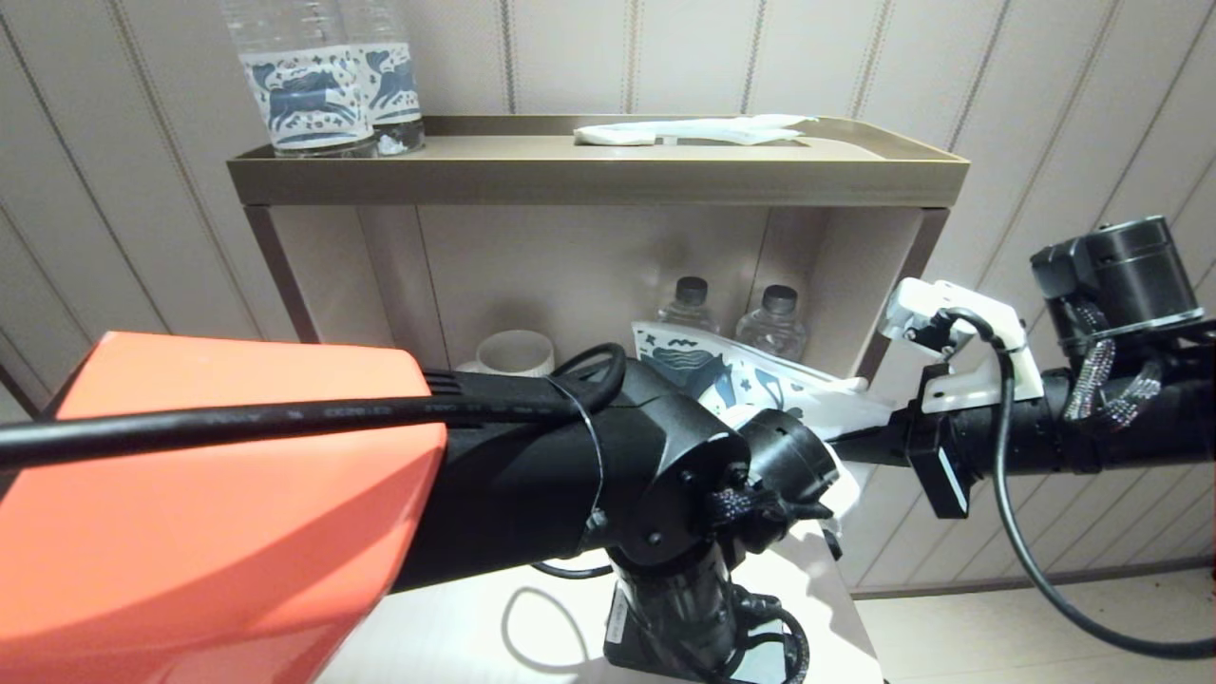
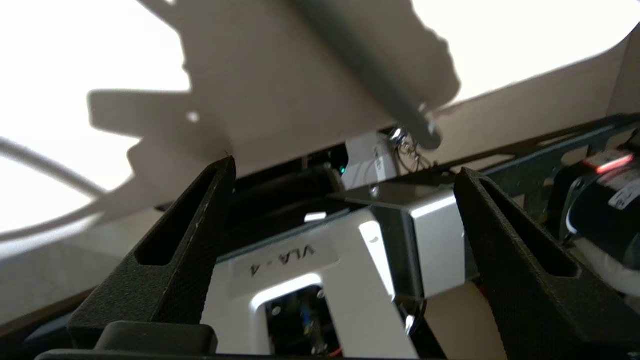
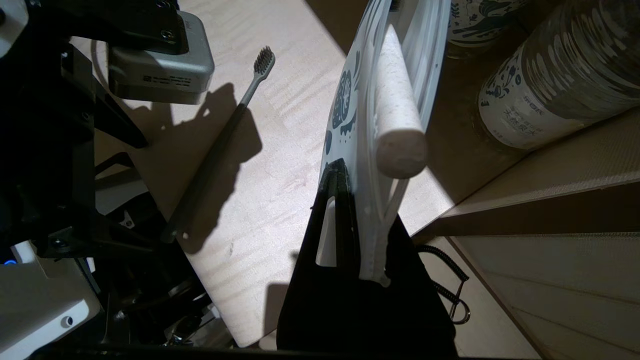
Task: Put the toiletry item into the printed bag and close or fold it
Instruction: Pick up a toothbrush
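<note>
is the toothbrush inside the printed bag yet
No: in the right wrist view the toothbrush lies on the table, apart from the printed bag pinched in the right gripper.

Left gripper [image 2: 345,175]: two black textured fingers [image 2: 180,250] set wide apart, nothing between them. Beyond: pale table [image 2: 65,55] carrying dark shadows; slim grey toothbrush handle [image 2: 370,70] lying diagonally on it; silver metal bracket [image 2: 400,235] with a white label [image 2: 285,260] reading "VLA".
</note>
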`<state>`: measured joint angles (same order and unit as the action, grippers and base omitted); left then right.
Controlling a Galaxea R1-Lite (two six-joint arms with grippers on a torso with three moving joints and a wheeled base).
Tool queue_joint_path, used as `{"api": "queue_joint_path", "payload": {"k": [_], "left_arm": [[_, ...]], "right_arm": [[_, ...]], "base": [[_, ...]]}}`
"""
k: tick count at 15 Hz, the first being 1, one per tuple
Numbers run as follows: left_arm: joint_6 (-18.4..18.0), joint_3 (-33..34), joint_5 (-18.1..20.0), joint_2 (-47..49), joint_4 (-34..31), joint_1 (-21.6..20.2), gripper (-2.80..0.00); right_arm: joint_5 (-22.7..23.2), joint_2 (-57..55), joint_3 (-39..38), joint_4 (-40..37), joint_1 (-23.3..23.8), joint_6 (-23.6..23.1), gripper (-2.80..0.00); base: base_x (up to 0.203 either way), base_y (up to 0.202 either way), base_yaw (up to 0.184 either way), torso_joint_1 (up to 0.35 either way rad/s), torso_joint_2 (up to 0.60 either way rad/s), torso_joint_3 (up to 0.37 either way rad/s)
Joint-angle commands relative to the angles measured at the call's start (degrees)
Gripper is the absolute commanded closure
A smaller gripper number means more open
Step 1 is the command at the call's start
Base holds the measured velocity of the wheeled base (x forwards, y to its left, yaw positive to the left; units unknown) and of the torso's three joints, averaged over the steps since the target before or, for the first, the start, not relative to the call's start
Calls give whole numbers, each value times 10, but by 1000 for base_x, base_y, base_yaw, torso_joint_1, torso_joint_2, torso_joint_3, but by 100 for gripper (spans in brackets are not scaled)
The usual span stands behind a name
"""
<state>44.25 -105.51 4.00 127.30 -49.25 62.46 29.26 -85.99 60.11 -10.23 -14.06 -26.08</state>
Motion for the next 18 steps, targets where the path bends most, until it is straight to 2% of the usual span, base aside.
{"api": "queue_joint_path", "payload": {"k": [1,5,9,13,18], "left_arm": [[11,0,-5,9,32,-1,-280],[11,0,-9,19,53,-3,-280],[12,0,-18,27,55,-34,-280],[45,-1,-83,27,66,-53,-280],[53,0,-156,47,61,-49,-280]], "right_arm": [[3,-1,-1,-1,0,-1,0],[6,-3,-1,-1,0,-1,0],[7,-6,-2,1,0,-2,0],[13,-13,-2,3,1,-2,0],[18,-10,-1,3,2,-2,0]], "base": [[0,0,0,0,0,0],[0,0,0,0,0,0],[0,0,0,0,0,0],[0,0,0,0,0,0],[0,0,0,0,0,0]]}}
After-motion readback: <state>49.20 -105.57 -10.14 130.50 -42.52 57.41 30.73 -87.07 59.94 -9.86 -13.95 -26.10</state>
